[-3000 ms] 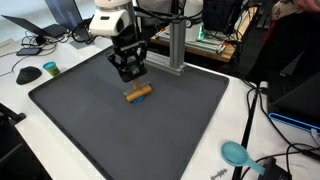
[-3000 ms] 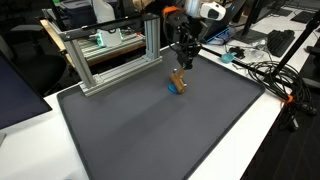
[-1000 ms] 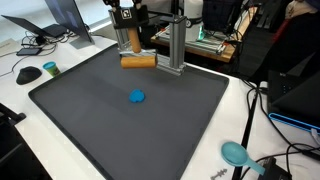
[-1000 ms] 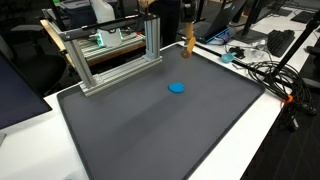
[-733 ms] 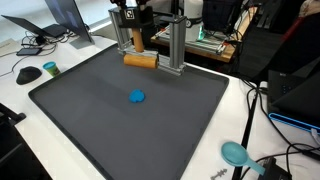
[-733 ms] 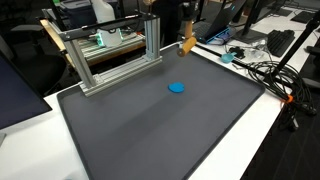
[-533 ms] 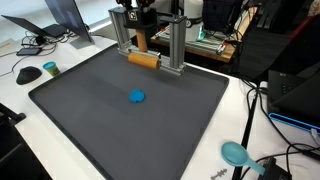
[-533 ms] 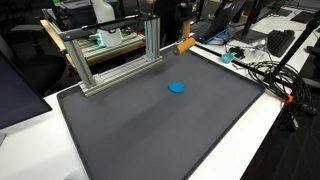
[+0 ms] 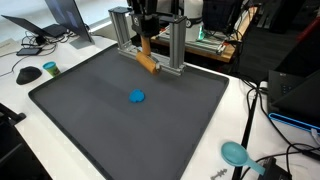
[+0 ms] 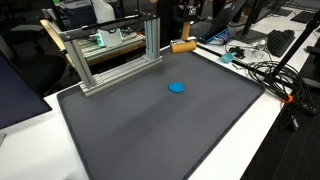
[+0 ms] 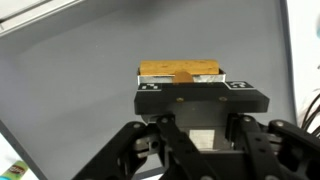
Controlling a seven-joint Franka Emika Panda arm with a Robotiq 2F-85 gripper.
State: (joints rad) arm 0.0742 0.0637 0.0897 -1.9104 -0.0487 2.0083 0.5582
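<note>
Wooden roller [image 11: 180, 69], held aloft in gripper [image 11: 180, 84].
Jaws clenched on roller's handle, the cylinder's long axis crosswise to the fingers. It hangs high over the mat, roughly above the blue disc [image 9: 137, 97].

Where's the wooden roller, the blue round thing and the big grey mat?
wooden roller [image 9: 148, 63], in an exterior view, the middle of its long side.
blue round thing [image 10: 177, 87], in an exterior view, the middle of its top.
grey mat [image 9: 90, 115], in an exterior view, a bare part near the front.
</note>
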